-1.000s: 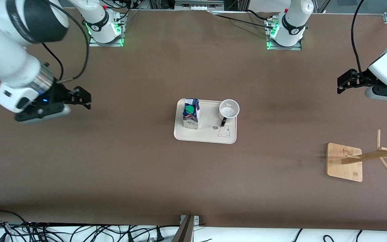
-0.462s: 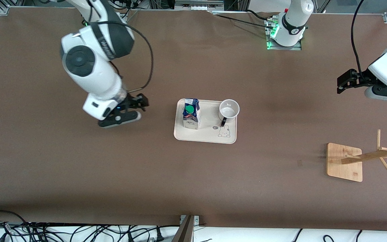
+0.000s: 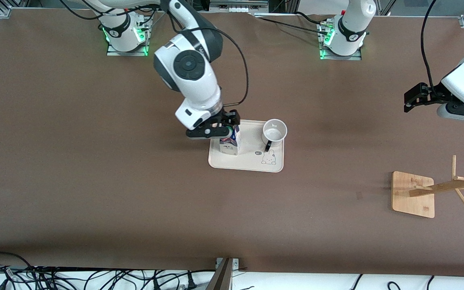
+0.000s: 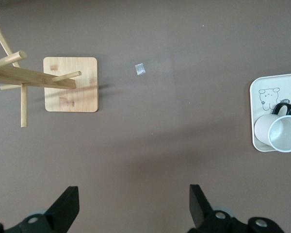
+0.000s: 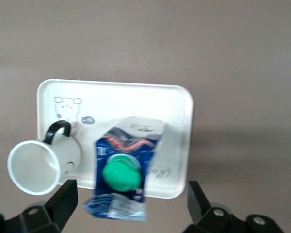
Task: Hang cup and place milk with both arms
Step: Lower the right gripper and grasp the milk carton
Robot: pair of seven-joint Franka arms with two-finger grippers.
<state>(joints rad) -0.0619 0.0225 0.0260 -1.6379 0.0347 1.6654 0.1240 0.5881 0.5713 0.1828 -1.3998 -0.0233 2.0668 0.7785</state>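
- The tray point(image 3: 274, 167) is the landmark: a cream tray with a bunny drawing, lying mid-table.
- The milk point(image 3: 229, 146) stands upright on the tray, at the end toward the right arm; its green cap point(image 5: 120, 175) faces up.
- The cup point(image 3: 274, 131) stands on the same tray at the end toward the left arm, mouth up, its black handle pointing toward the front camera. Milk and cup are apart.
- The right gripper point(image 3: 224, 126) hangs directly over the milk, above the tray. In the right wrist view its fingers point(image 5: 63, 201) are spread wide with the carton between them, not touching it and holding nothing.
- The left gripper point(image 3: 416, 96) waits over bare table, well apart from the tray toward the left arm's end. Its fingers point(image 4: 67, 208) are also wide apart and empty.
- The wooden rack point(image 3: 413, 195) stands well apart from the tray, nearer the front camera and toward the left arm's end; its pegs carry nothing.
- My reading: nothing is finished yet. The milk grasp looks imminent; lifting and placing the milk, then picking and hanging the cup, all remain.
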